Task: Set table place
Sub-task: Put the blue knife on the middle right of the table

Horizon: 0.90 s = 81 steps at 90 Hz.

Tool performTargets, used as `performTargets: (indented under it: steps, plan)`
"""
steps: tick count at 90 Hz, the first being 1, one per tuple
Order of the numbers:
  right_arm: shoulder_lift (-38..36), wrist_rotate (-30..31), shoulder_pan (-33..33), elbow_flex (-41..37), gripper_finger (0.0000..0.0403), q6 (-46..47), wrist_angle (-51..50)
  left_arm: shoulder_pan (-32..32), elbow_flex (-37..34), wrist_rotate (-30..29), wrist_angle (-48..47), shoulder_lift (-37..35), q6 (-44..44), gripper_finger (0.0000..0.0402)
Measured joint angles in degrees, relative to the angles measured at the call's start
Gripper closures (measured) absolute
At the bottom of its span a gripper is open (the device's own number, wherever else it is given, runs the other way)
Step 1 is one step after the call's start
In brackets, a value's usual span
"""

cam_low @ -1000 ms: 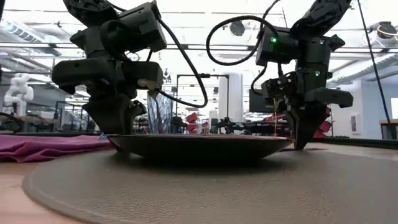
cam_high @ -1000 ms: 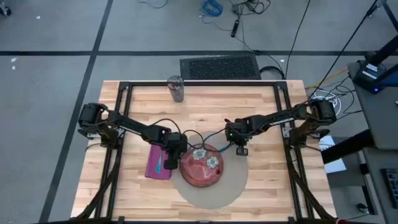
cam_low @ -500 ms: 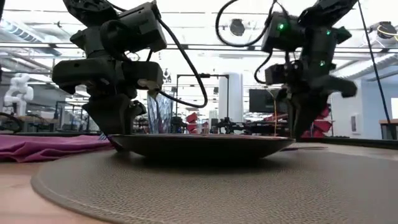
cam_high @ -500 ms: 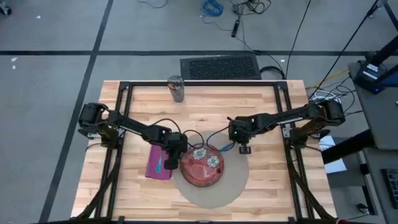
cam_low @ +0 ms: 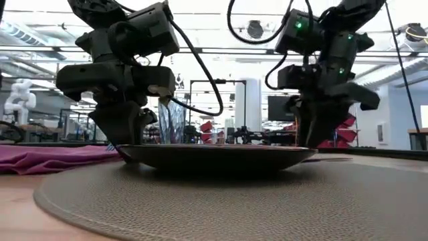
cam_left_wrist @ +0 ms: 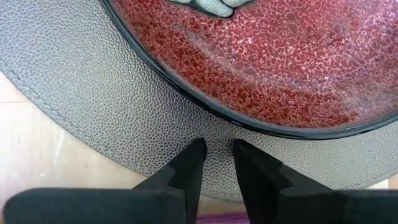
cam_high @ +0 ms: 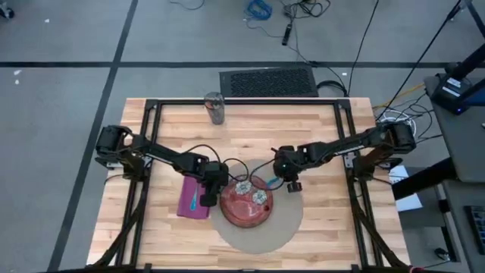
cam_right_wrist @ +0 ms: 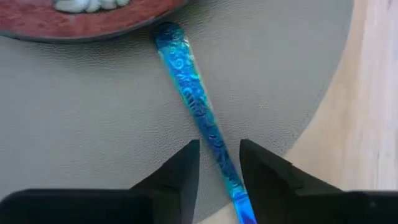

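Right hand [cam_right_wrist: 216, 163] apart, straddling a blue handle [cam_right_wrist: 194, 106] on the round mat [cam_high: 284, 220]. Left hand [cam_left_wrist: 216, 163] slightly apart beside the red plate [cam_high: 244, 205]. Worktop [cam_high: 250, 136] underneath everything.

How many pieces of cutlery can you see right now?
2. A blue-handled utensil on the mat between the right gripper's fingers; a teal one on the purple napkin. More may be hidden.
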Motion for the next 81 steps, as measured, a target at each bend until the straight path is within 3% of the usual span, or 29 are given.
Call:
performTargets:
  steps: [41,66,81]
  plan:
    - [4.50,-5.54,-1.28,0.40,0.0302,-3.73,-0.48,0.00,-0.02,-0.02,0.04,0.00,0.07,0.0321]
    - [4.55,-7.73,2.77,0.44,0.0383,-5.79,-3.26,0.11,-0.02,-0.07,0.26,0.00,0.26,0.0321]
    - [4.41,-7.53,6.62,0.42,0.0392,-5.65,-5.38,0.68,-0.02,-0.04,0.83,0.02,0.11,0.0322]
